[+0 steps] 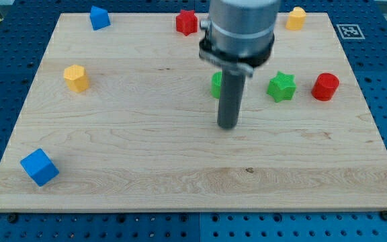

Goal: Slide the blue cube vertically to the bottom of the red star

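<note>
No readable text, only a black-and-white fiducial marker (349, 31) at the board's (146, 168) top-right corner

**Arm appearance, camera view**

All I see of my arm is a fat grey metallic cylinder, top cropped by the frame. Black clamp ring around its lower end, light-coloured flange just under that. Straight dark grey rod drops from the centre, smooth, slight sheen, no markings. My tip (228, 126) is blunt and flat-ended. No cables visible.
</note>
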### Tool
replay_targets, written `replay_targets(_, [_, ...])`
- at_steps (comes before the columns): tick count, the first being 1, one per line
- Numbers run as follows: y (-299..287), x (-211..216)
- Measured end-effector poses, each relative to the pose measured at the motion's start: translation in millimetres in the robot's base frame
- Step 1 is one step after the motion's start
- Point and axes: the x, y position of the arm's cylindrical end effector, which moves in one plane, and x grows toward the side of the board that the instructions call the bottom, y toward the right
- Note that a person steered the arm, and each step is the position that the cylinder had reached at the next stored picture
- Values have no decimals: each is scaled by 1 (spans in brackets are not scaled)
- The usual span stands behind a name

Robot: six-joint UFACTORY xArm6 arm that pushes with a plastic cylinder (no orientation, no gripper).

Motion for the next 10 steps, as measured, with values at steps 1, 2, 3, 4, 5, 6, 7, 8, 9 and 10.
replay_targets(1, [-30, 69])
replay_targets(2, [-78, 104])
replay_targets(3, [-91, 105])
replay_targets(4, [-123, 77])
replay_targets(5, [-173, 29])
replay_targets(6, [-199, 13])
replay_targets(7, [-207, 10])
replay_targets(8, [-258, -7])
replay_targets(9, [-328, -11])
replay_targets(10, [-354, -3])
